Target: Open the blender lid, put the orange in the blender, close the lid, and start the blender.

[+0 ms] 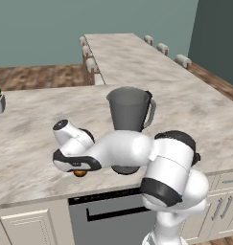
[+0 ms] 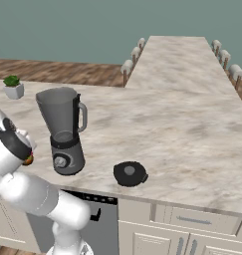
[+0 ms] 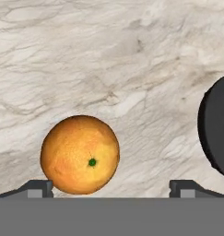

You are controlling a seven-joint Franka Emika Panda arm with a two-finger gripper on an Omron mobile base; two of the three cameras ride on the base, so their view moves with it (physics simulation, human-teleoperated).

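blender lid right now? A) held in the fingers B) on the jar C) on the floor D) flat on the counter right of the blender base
D: the blender lid lies flat on the counter to the right of the blender, whose jar is open at the top; the gripper is open over the orange.

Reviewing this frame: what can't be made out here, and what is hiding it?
- Orange: in the left base view, mostly hidden under the robot's hand.
- Blender base and knob: left base view, behind the arm.
- Blender lid: partly cut off by the right edge of the hand view.
- Claw: open, whether it touches the orange is unclear.
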